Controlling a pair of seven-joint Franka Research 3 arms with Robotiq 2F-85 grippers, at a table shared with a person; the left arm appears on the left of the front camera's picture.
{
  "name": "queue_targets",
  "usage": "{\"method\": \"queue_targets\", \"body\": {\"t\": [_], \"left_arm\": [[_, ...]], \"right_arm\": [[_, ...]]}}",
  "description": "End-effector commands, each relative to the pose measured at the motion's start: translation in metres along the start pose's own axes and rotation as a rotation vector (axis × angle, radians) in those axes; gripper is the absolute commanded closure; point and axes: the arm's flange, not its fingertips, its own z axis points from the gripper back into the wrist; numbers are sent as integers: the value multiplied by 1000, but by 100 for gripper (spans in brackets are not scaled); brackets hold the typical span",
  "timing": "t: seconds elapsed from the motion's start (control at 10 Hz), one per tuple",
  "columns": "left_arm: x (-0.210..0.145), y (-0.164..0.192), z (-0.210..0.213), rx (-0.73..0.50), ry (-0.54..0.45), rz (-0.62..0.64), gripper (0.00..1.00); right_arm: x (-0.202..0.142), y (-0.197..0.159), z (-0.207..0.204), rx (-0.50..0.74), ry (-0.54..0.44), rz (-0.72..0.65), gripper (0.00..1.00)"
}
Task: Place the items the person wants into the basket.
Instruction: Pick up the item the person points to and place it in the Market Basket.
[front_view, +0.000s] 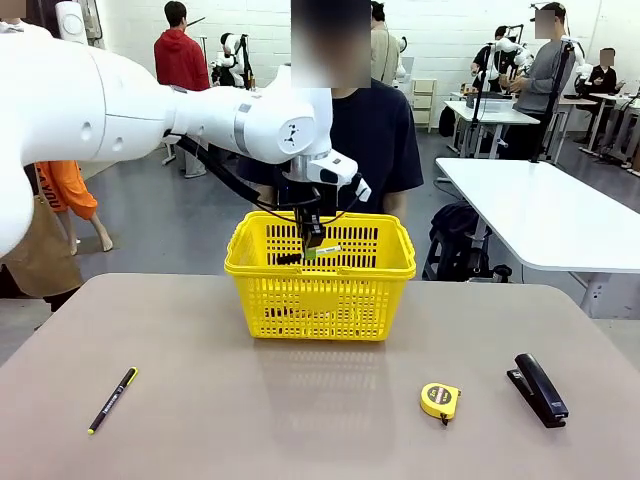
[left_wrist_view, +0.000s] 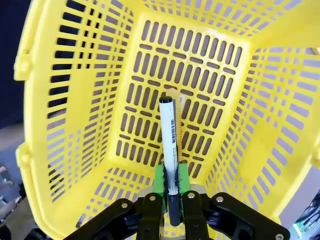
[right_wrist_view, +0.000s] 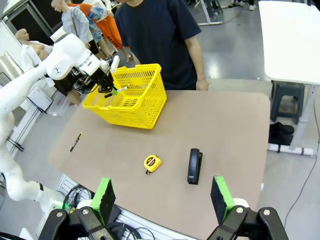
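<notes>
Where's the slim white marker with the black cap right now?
Left wrist view: the slim white marker with black cap is clamped in the left jaws, over the inside of the bright yellow plastic basket at the far middle of the table.

This is a robotics lab or open research hall, not a home or a shop. A white robot arm (front_view: 150, 110) reaches in from nine o'clock over a brown-topped table (front_view: 320, 400). At three o'clock stands a long white worktable (front_view: 540, 215), and more worktables (front_view: 490, 115) stand behind it at one o'clock, where people (front_view: 548, 70) stand and sit. The floor (front_view: 190, 225) is bare glossy grey, and the far wall (front_view: 440, 30) at twelve o'clock is plain white block. In the right wrist view, loose cables (right_wrist_view: 80, 192) hang below the table's near edge at seven o'clock.
</notes>
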Motion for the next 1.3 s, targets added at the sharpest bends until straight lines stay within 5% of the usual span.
{"method": "queue_targets", "body": {"t": [0.0,0.5,0.8,1.2], "left_arm": [[14,10,-5,-11,35,-32,88],[19,11,-13,-19,32,-44,88],[17,9,-15,-57,45,-68,72],[18,5,-18,-85,77,-21,70]], "right_arm": [[-1,0,0,5,-3,3,0],[-1,0,0,5,-3,3,0],[-1,0,0,5,-3,3,0],[-1,0,0,5,-3,3,0]]}}
